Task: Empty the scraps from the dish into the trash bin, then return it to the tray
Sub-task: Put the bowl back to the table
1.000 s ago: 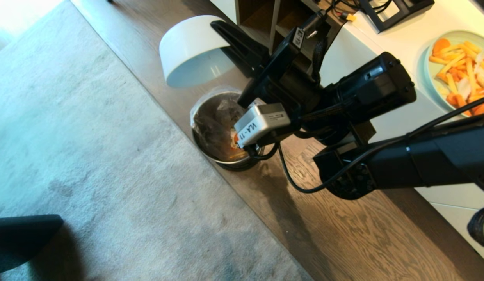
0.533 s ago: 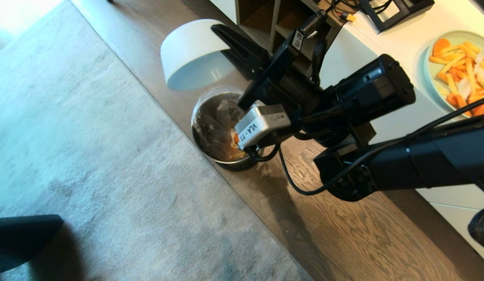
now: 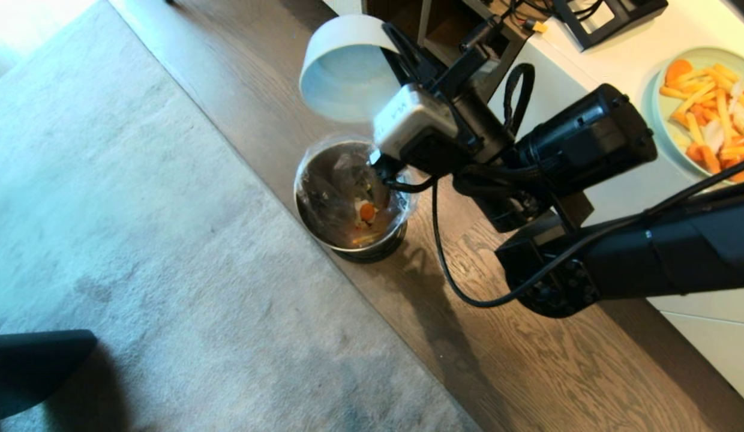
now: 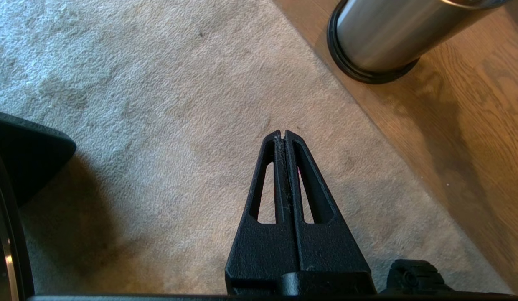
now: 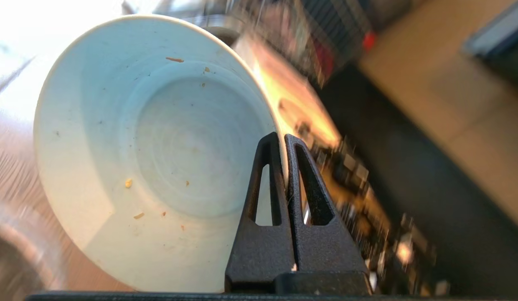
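Right gripper [image 5: 284,138] was clamped on the rim of the dish [image 3: 342,66], held tipped above the trash bin [image 3: 348,198]. Scraps [image 3: 366,213] were seen inside the liner; only crumbs clung to the bowl. Emptying was judged done; return to the tray, not in view, was left. Left gripper [image 4: 284,133] was held closed over the carpet [image 4: 138,83].

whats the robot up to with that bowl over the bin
The right gripper is pinched on the rim of the small white bowl, holding it tipped on its side above the steel trash bin. The bowl is down to a few crumbs; carrot slices and pale strips lie in the bin's liner. The left gripper hangs shut over the carpet, idle. The bowl has yet to go to the tray.
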Available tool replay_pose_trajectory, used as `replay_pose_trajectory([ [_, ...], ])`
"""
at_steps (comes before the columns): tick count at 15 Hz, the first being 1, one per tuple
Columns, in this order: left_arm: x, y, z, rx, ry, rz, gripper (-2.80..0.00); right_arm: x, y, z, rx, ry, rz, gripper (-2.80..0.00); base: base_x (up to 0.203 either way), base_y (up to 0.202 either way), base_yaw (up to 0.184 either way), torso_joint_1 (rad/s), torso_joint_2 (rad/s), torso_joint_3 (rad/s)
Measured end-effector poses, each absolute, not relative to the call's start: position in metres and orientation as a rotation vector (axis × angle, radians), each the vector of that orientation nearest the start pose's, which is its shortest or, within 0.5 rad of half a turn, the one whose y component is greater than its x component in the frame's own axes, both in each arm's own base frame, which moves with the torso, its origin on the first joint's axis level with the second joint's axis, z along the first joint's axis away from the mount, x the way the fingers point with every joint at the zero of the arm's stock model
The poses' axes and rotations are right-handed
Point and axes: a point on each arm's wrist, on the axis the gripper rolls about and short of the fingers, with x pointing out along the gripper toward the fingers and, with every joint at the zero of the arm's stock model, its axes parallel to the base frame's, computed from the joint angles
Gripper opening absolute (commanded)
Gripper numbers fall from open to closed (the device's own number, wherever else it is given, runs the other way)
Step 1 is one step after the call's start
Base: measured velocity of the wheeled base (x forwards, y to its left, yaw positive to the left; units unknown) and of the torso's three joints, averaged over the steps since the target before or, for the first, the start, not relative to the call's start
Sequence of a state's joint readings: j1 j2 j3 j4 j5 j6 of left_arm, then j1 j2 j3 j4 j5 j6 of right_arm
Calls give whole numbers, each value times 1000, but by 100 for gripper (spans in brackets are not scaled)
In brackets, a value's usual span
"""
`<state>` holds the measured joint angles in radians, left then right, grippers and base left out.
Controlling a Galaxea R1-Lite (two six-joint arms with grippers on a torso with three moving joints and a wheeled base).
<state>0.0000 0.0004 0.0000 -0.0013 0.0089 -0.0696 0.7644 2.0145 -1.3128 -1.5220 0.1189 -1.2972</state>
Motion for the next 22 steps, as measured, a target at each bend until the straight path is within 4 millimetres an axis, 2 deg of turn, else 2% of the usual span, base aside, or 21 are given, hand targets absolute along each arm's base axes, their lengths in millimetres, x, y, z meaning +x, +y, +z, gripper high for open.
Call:
replay_pose_trajectory([
  [3,-23,0,76,-70,-1,9,-280,272,248,277,-830,-962,129,-280,0,0,0,0,0,0],
  [6,-23,0,76,-70,-1,9,-280,266,221,274,-767,-765,61,-280,0,0,0,0,0,0],
  [11,-23,0,76,-70,-1,9,-280,254,164,283,-715,-540,60,-280,0,0,0,0,0,0],
  [15,-23,0,76,-70,-1,9,-280,225,123,291,-616,-321,129,-280,0,0,0,0,0,0],
  [19,-23,0,76,-70,-1,9,-280,191,99,278,-547,-60,214,-280,0,0,0,0,0,0],
  [22,-23,0,76,-70,-1,9,-280,177,91,262,-517,61,241,-280,0,0,0,0,0,0],
])
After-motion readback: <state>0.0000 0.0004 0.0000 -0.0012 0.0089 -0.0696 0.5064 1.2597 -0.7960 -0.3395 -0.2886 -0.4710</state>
